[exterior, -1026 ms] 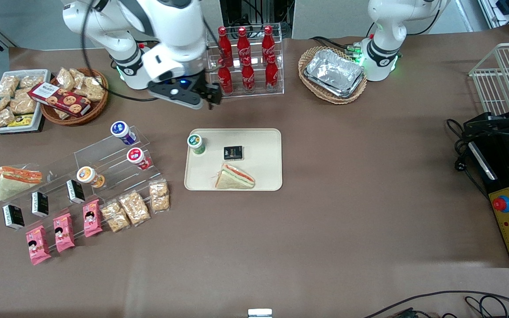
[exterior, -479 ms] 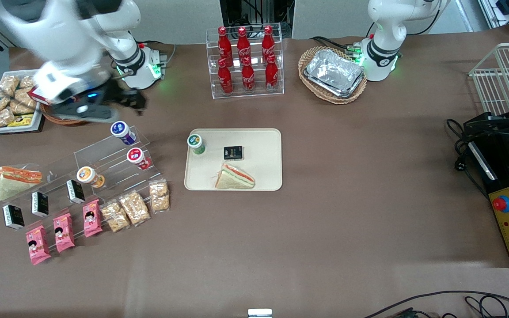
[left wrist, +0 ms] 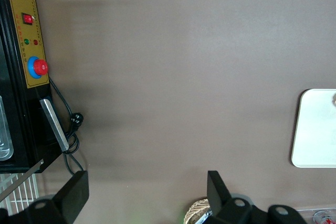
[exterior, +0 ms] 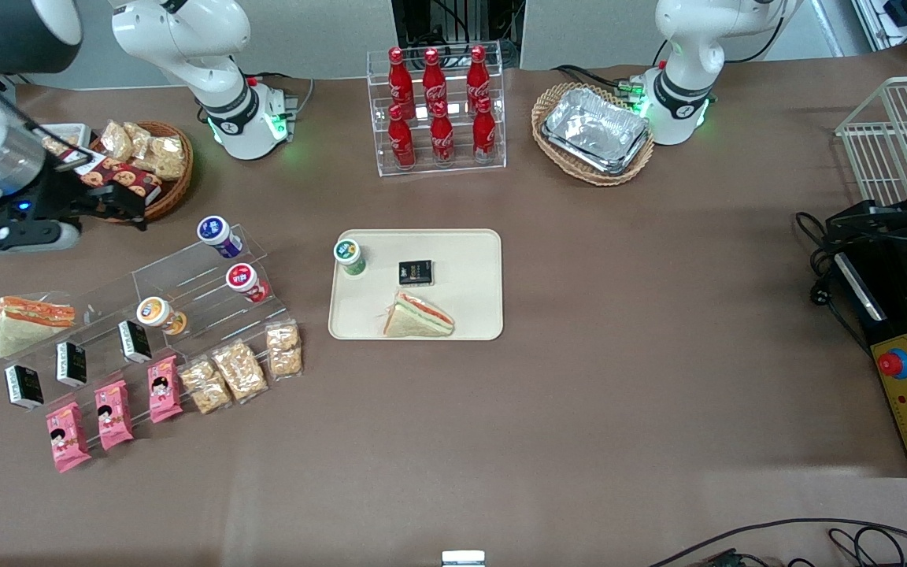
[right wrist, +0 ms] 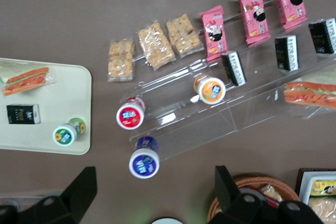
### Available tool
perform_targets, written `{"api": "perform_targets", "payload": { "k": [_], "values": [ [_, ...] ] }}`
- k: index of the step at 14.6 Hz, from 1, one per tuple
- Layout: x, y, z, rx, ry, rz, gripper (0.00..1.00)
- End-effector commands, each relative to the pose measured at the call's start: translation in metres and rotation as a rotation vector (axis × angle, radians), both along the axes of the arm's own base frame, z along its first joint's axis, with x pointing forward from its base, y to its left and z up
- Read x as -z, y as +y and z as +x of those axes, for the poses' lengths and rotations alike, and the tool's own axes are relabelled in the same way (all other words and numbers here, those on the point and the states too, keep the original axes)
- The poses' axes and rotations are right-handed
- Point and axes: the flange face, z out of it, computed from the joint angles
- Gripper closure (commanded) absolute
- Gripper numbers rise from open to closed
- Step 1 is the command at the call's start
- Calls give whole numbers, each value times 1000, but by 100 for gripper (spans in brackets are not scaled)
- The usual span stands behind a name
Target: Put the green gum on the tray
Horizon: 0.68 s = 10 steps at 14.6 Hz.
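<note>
The green gum (exterior: 349, 256) stands upright on the cream tray (exterior: 473, 311), in the tray corner toward the working arm's end and farthest from the front camera. The right wrist view shows the green gum (right wrist: 65, 134) from above on the tray (right wrist: 58, 98), well apart from the fingers. My gripper (exterior: 129, 206) hangs high over the working arm's end of the table, beside the wicker snack basket. The gripper (right wrist: 155, 181) is open with nothing between its fingers; a blue-purple bottle (right wrist: 144, 162) lies below it. An edge of the tray (left wrist: 315, 129) shows in the left wrist view.
A clear tiered stand holds the blue-purple bottle (exterior: 217, 236), a red bottle (exterior: 246, 282), an orange bottle (exterior: 158, 313) and snack packs. A sandwich (exterior: 420, 315) and a black box (exterior: 415, 272) share the tray. A cola rack (exterior: 438, 110) and a snack basket (exterior: 146, 165) stand farther back.
My arm has swung from in front of the cola rack toward the working arm's end of the table, the gripper empty. The green gum has stayed where it was on the tray.
</note>
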Motion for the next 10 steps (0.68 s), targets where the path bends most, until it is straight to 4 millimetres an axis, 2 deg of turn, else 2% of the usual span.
{"api": "perform_targets", "payload": {
  "k": [1,4,8,10],
  "values": [
    [6,-35,15,23,-8,24,0],
    [15,-62,20,84,10,37,0],
    [20,-77,20,114,32,41,0],
    [21,-77,21,114,35,41,0]
  ]
}}
